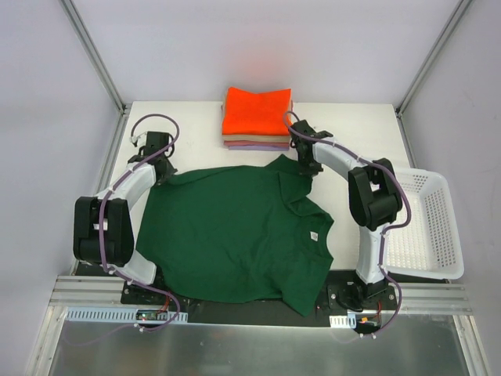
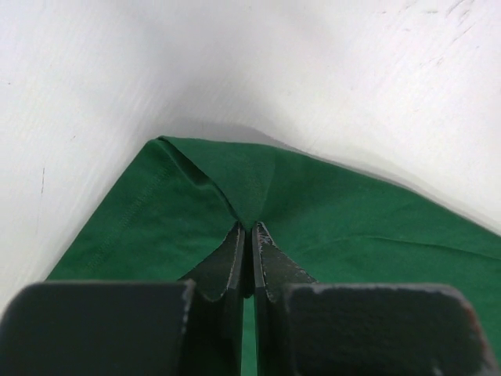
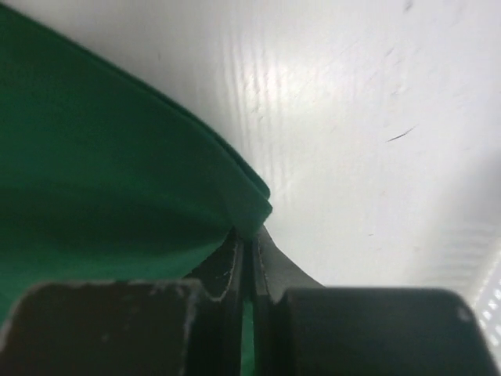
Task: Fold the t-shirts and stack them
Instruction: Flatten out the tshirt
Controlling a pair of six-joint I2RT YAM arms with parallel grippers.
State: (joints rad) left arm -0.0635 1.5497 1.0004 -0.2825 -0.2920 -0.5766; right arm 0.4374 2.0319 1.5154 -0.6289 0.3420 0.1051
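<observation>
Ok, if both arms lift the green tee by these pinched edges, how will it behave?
Likely floppy: the green tee puckers at the left gripper, so it should sag between grips. The right gripper holds only its edge, which may slip out.

We see a dark green t-shirt (image 1: 235, 235) spread flat across the middle of the white table (image 1: 352, 125), its neck toward the right. The left gripper (image 1: 163, 176) meets its upper left corner, and the right gripper (image 1: 308, 168) meets its upper sleeve. At upper centre an orange t-shirt (image 1: 257, 111) tops a tan t-shirt (image 1: 254, 140) and a lilac t-shirt (image 1: 258, 146). A white mesh basket (image 1: 427, 227) sits at the right.
</observation>
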